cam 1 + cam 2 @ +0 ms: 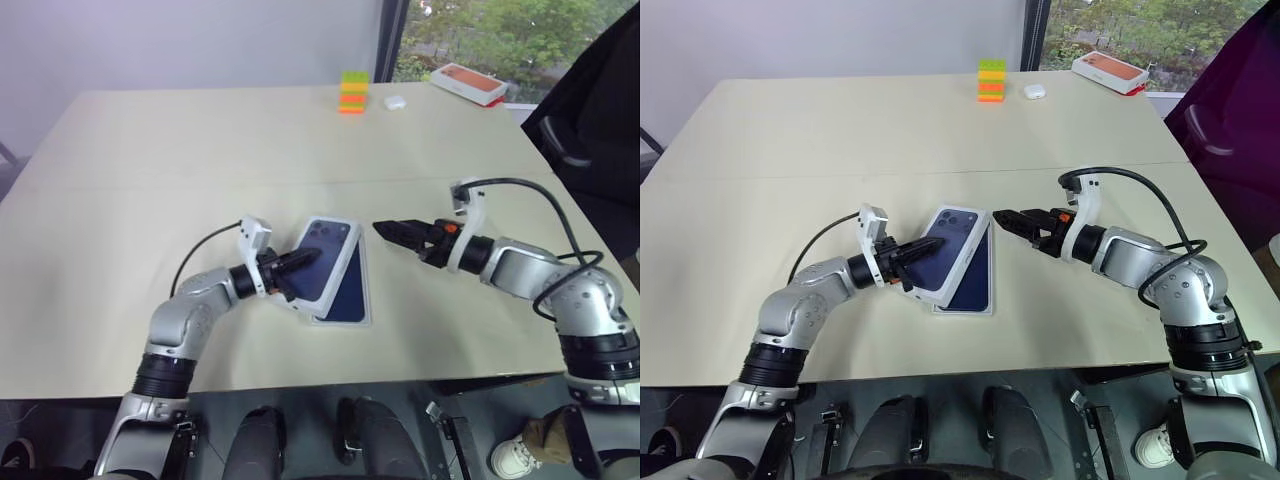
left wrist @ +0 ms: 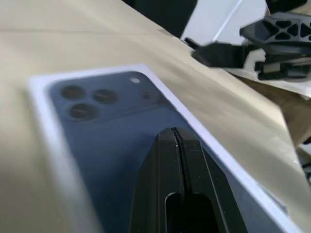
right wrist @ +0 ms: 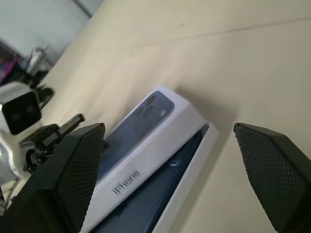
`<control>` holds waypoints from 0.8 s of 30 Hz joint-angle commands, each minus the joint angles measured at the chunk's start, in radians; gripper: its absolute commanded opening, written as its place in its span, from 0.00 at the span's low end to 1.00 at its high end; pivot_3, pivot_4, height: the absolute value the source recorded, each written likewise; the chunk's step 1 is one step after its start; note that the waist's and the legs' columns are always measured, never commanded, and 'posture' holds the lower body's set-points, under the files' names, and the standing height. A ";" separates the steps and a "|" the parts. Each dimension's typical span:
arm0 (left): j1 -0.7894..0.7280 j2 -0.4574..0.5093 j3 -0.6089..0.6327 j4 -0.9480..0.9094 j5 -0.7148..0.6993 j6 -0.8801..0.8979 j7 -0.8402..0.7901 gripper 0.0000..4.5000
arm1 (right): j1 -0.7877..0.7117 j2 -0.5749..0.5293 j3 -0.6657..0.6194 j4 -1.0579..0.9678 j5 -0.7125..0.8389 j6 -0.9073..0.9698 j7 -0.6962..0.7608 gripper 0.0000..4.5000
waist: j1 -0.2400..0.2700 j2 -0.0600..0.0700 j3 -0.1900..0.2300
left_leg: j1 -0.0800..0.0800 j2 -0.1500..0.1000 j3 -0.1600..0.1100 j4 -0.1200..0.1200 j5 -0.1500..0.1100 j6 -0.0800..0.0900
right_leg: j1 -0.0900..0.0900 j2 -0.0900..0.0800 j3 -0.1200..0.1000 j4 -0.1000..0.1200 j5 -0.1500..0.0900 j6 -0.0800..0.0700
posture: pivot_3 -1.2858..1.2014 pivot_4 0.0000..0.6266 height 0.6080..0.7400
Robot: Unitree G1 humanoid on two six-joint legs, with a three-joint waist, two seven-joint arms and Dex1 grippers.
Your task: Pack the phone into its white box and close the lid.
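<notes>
I see the lid [image 1: 322,255] sitting skewed over the white box [image 1: 345,310], printed phone picture face up, not seated square. One long edge is raised, so the right side of the box stays uncovered. The phone [image 1: 348,290] lies in the box, dark back showing past the lid's edge. My left gripper [image 1: 303,260] has its fingers pressed together, tips resting on top of the lid. My right gripper [image 1: 1005,216] has its fingers spread wide, hovering just beside the lid's far corner, clear of it. All of this sits near the front edge of the table [image 1: 200,140]. At the far end stand a stack of coloured blocks [image 1: 352,92] and an orange-topped box [image 1: 468,83].
</notes>
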 commanded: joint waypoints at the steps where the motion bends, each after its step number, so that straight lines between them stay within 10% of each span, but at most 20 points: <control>1: -0.003 -0.010 -0.015 -0.028 0.012 -0.016 -0.007 0.00 | -0.027 0.000 0.024 -0.025 -0.149 -0.068 0.081 0.99 | 0.002 0.000 0.000 | 0.000 0.000 0.000 0.000 0.000 0.000 | 0.000 0.000 0.000 0.000 0.000 0.000 | 0.52 0.24 1.00; 8: -0.006 0.096 0.101 -0.086 -0.027 0.024 0.003 0.00 | 0.029 -0.007 0.132 -0.094 -0.463 -0.270 0.236 0.94 | 0.000 0.000 0.000 | -0.001 0.000 0.000 0.000 0.000 0.000 | 0.000 -0.001 0.000 -0.001 0.000 0.000 | 0.52 0.24 1.00; 17: -0.005 0.219 0.147 0.064 0.037 -0.020 -0.028 0.00 | 0.062 0.022 0.194 -0.129 -0.624 -0.302 0.331 0.01 | 0.008 0.000 0.000 | 0.000 -0.001 0.001 0.001 0.000 0.000 | 0.001 -0.002 -0.001 -0.001 0.000 0.000 | 0.52 0.24 1.00; 24: -0.070 0.143 0.085 0.127 0.022 0.131 -0.037 0.00 | 0.024 0.071 0.181 -0.104 -0.690 -0.282 0.331 0.01 | 0.023 0.000 0.000 | -0.001 -0.001 0.001 0.002 0.000 0.000 | 0.001 -0.002 -0.001 0.000 0.001 -0.001 | 0.52 0.24 1.00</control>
